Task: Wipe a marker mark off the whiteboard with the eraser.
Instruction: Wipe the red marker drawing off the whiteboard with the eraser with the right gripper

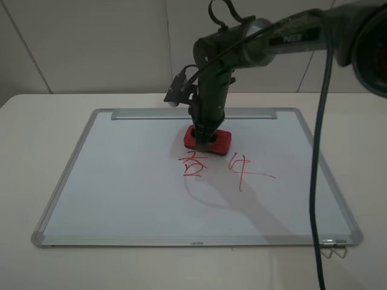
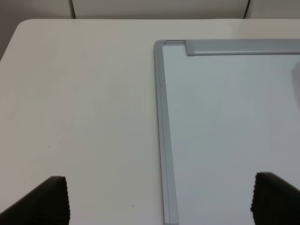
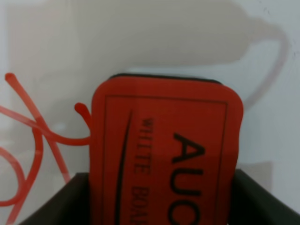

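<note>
Exterior high: small red block eraser [image 1: 222, 142] is clamped by right gripper [image 1: 205, 138] on silver-framed white whiteboard [image 1: 121, 181], just beyond red hand-drawn marker mark [image 1: 192, 164]; left gripper [image 2: 161, 199] is held wide, empty.

Robot lab bench: bare white table [image 1: 42, 139], plain panelled wall [image 1: 91, 42].

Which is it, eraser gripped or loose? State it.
Gripped: fingers of the right gripper press against both sides of the eraser.

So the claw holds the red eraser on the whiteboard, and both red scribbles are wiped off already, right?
No, neither is wiped: the marker mark and the long-tailed red mark are intact. The right claw does hold the eraser on the whiteboard, per the exterior high view.
</note>
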Controlling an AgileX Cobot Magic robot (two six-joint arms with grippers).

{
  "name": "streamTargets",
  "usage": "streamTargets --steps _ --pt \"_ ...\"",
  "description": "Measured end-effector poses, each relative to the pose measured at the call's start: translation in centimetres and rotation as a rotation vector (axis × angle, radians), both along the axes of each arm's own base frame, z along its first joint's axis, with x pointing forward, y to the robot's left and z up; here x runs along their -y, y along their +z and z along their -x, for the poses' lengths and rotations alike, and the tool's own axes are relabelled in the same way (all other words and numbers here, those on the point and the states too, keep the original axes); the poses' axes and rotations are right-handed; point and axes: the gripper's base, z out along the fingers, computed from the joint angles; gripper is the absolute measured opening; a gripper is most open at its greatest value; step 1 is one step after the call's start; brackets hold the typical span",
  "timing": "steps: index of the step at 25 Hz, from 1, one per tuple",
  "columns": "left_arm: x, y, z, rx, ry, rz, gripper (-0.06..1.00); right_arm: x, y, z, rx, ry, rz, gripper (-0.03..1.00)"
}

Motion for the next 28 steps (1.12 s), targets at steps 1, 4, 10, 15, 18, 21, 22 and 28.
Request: streamTargets --steps 1,4,10,15,18,21,22,28 --pt "0.0 0.0 0.0 0.0 0.0 0.0 0.77 -0.1 -0.3 0.0 -0.003 0.0 -0.003 0.5" --pt "0.0 0.0 0.0 0.0 0.0 0.0 0.77 -0.1 -0.9 -0.1 -0.016 -0.005 -0.01 0.5" --pt "0.0 0.0 0.0 0.0 0.0 0.0 0.77 -0.2 -0.9 -0.1 -0.019 -0.006 -0.015 0.5" --pt "0.0 0.0 0.0 0.0 0.0 0.0 0.77 -0.4 -1.0 0.1 -0.042 -0.017 -0.024 0.5" --pt "0.0 0.0 0.0 0.0 0.0 0.0 0.77 -1.4 -1.1 1.2 -0.076 -0.005 -0.028 0.5" --pt "0.0 0.0 0.0 0.0 0.0 0.0 0.77 -3.0 -1.1 2.6 -0.109 0.017 -0.041 0.5" --pt "0.0 0.0 0.0 0.0 0.0 0.0 0.77 -3.6 -1.1 3.1 -0.119 0.025 -0.045 0.5" --pt "0.0 0.0 0.0 0.0 0.0 0.0 0.77 -7.4 -1.1 6.7 -0.182 0.087 -0.085 0.5"
